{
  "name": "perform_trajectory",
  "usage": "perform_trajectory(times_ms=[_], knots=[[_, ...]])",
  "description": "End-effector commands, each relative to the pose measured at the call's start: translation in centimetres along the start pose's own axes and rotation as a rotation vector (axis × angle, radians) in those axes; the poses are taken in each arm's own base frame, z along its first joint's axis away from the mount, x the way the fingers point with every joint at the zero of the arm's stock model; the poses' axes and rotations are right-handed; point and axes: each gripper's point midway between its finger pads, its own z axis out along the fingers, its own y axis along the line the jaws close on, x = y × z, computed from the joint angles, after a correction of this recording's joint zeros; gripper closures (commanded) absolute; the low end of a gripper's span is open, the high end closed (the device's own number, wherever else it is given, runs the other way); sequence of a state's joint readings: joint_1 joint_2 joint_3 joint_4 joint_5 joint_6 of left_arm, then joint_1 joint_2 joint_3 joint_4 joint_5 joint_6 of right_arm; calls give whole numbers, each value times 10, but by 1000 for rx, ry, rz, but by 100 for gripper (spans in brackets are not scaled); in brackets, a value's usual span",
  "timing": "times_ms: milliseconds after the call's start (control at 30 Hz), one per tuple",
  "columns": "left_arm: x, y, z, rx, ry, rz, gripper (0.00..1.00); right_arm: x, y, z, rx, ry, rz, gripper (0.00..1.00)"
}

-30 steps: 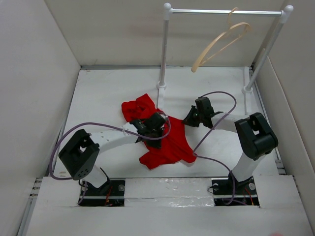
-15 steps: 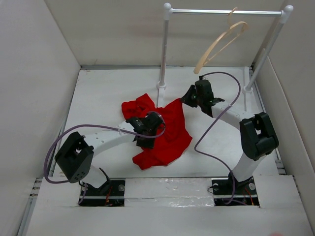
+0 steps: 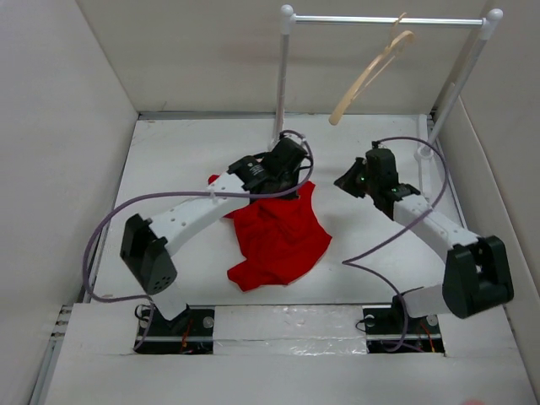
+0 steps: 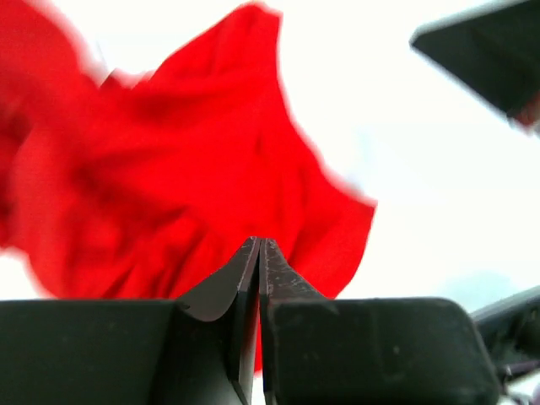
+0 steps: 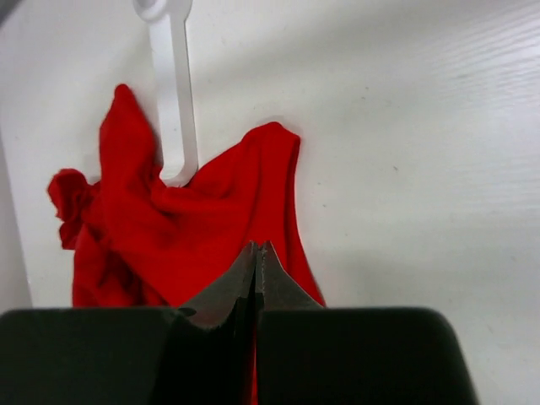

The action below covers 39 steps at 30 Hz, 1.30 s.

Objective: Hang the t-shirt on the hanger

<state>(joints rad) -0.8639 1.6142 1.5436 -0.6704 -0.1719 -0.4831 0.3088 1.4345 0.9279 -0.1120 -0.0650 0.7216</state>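
Note:
The red t-shirt lies crumpled on the white table, its far edge at the foot of the left post. It also shows in the left wrist view and the right wrist view. The beige wooden hanger hangs tilted from the rail, well above the table. My left gripper is shut over the shirt's far edge; I see no cloth pinched in it. My right gripper is shut and empty, to the right of the shirt and below the hanger.
A white rail spans two posts at the back; the left post stands right behind the shirt, its foot touching the cloth. The right post leans by the right wall. Purple cables loop off both arms. Walls enclose three sides.
My left gripper moved from the shirt's middle toward the back, near the left post. My right gripper swung back, then right. The shirt's right part shifted toward the back.

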Motion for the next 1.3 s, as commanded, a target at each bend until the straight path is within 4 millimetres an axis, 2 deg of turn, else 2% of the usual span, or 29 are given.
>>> perform_trajectory(times_ms=[0,33,67,100,133,167,200,233,267,300,333,367,400,600,700,833,967,1133,1267], knots=[[-1,-21,55,0,37,72,100,15,-20,-25,5,23,50,100],[-5,-23,68,-15,34,100,100,15,-17,-39,-14,8,60,100],[-22,-31,73,-13,4,110,100,18,-23,-45,-7,7,70,100],[-10,-27,101,-61,52,139,96,20,-28,-51,-3,4,78,100],[-15,-25,111,-91,47,157,91,26,-30,-63,-10,1,77,100],[-33,-33,112,-88,7,174,90,27,-34,-67,-11,1,79,100],[-36,-32,120,-107,1,184,88,30,-34,-73,-19,2,75,100],[-31,-30,138,-133,15,197,85,37,-42,-77,2,22,75,100],[-44,-32,139,-147,-21,201,83,33,-42,-86,-12,3,77,100],[-46,-31,145,-161,-25,204,81,37,-41,-91,-22,14,69,100],[-41,-22,160,-195,-9,205,80,39,-46,-95,-13,20,73,100],[-46,-25,163,-193,-19,200,79,40,-48,-102,-23,6,71,100],[-41,-19,175,-208,-1,200,79,39,-49,-106,-30,0,77,100],[-26,-9,196,-247,20,218,75,47,-53,-116,-59,-5,75,100],[-19,-5,200,-257,35,226,74,49,-52,-117,-58,14,69,96],[-21,-16,199,-193,24,221,66,53,-50,-114,-69,42,66,87],[-18,-29,200,-167,15,248,66,57,-50,-112,-80,57,67,84],[-12,-19,214,-215,25,286,72,59,-50,-113,-81,64,66,83],[-16,-16,215,-234,13,306,73,60,-50,-112,-84,72,67,82]])
